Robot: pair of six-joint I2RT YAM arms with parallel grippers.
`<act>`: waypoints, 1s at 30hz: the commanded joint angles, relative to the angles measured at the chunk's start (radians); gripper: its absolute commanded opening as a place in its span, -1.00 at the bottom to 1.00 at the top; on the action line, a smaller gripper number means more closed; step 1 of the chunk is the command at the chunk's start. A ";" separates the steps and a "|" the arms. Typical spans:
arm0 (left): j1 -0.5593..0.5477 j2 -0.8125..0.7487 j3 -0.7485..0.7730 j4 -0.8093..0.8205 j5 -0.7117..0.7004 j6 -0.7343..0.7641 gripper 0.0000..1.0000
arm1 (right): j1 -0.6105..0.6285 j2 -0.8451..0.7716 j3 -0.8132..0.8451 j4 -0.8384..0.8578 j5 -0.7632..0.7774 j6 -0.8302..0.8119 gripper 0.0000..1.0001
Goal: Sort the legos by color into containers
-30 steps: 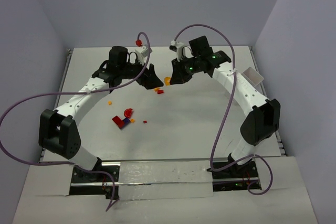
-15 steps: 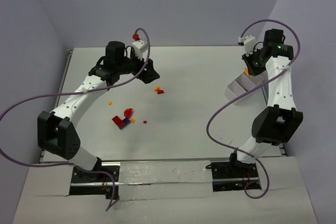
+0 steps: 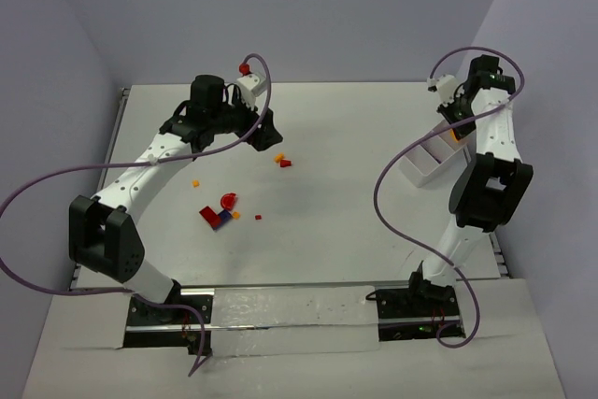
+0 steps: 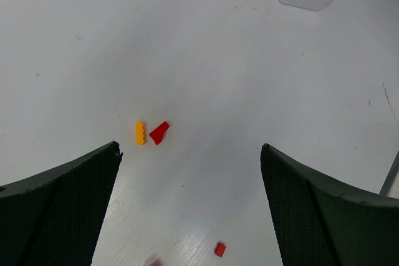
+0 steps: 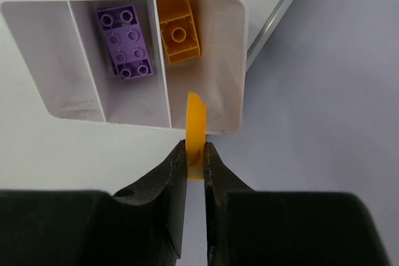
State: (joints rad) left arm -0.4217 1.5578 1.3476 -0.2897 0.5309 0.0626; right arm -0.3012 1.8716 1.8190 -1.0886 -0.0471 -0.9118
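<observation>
Right wrist view: the right gripper is pinched nearly closed on a thin orange piece, gripping its lower end so most of it sticks out past the fingertips. The piece is seen edge-on, its long axis running from 6 to 12 o'clock and its free tip pointing at 12, slightly bowed. That tip overlaps the near wall of the tub, right at the 3 o'clock compartment.

The tub lies at 12 o'clock from the gripper, its long side running 9 to 3. It has three cells: the 9 o'clock one looks bare, the middle one holds a purple brick, and the 3 o'clock one holds an orange brick lying with its length toward 12. The piece appears lined up with the orange cell, so the drop likely needs only a small advance toward 12 before letting go; how high the piece hangs above the rim I cannot tell.

Left wrist view: the left gripper is spread wide and holds nothing. An orange bar and a red wedge lie close together, at 11 o'clock from it
</observation>
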 commanded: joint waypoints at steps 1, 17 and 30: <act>0.000 0.011 0.035 -0.024 -0.011 0.026 0.99 | -0.003 0.028 0.067 0.040 0.030 -0.024 -0.88; 0.004 0.005 0.016 0.000 -0.066 -0.009 0.99 | 0.018 0.035 0.137 0.012 -0.041 0.034 -0.11; 0.367 -0.082 -0.101 0.130 0.006 -0.399 0.98 | 0.609 -0.121 -0.087 0.372 -0.183 0.829 0.41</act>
State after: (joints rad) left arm -0.1600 1.5487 1.2708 -0.2261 0.4777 -0.2046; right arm 0.1631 1.7417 1.8030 -0.9008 -0.2294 -0.3489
